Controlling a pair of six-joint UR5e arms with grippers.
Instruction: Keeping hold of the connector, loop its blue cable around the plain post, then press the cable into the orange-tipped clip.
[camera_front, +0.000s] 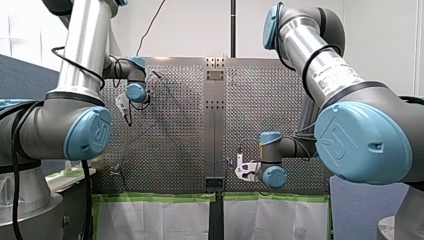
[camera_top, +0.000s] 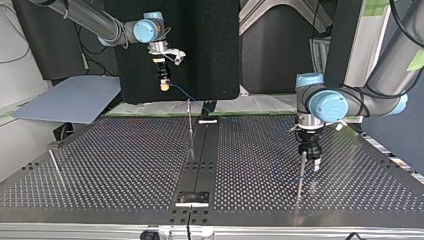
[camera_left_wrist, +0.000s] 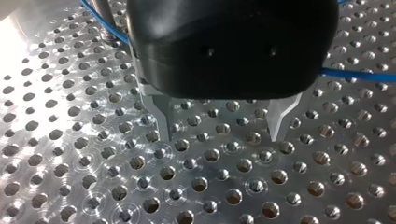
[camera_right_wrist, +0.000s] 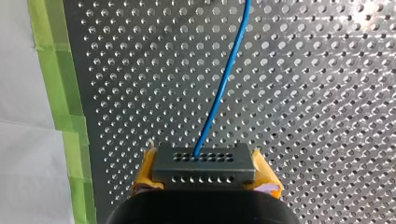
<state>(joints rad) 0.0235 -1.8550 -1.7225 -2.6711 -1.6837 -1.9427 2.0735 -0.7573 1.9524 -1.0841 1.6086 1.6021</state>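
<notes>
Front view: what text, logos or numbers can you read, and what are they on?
"UR": embossed logo on my left arm's blue joint cap.
Embossed logo on my right arm's blue joint cap: too faint to read.
Printed label on my right arm's silver tube: too blurred to read.
Nothing else.

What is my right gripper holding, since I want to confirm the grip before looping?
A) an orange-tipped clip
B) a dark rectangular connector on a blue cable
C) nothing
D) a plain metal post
B: the dark rectangular connector sits clamped between my right gripper's yellow pads, its blue cable running out ahead.
</notes>
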